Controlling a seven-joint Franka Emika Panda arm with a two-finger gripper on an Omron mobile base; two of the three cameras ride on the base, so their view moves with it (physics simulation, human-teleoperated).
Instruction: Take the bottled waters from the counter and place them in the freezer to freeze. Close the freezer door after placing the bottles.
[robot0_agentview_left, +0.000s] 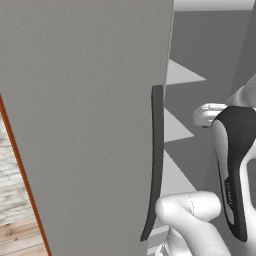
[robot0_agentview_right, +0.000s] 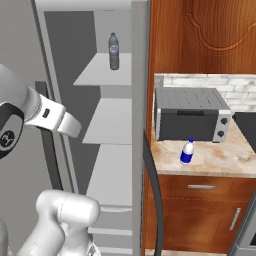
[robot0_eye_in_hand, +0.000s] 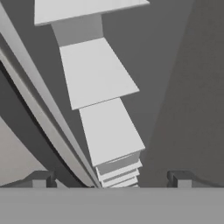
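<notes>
Grey fills most of the scene: the freezer stands open, its pale shelves stacked one above another, and its tall grey freezer door swings out to the right with a long dark handle down its edge. One grey translucent bottle already stands upright on an upper shelf. The blue-capped bottle stands upright on the tan marbled bench, just in front of a grey toaster oven. The hand is spread wide and empty, pointing into the freezer over the shelves. The step in hand looks like going for the second bottle: the arm should draw back clear of the door edge, swing right toward the bench, come at the bottle from the front so the oven is not struck, and close around its body below the cap
</notes>
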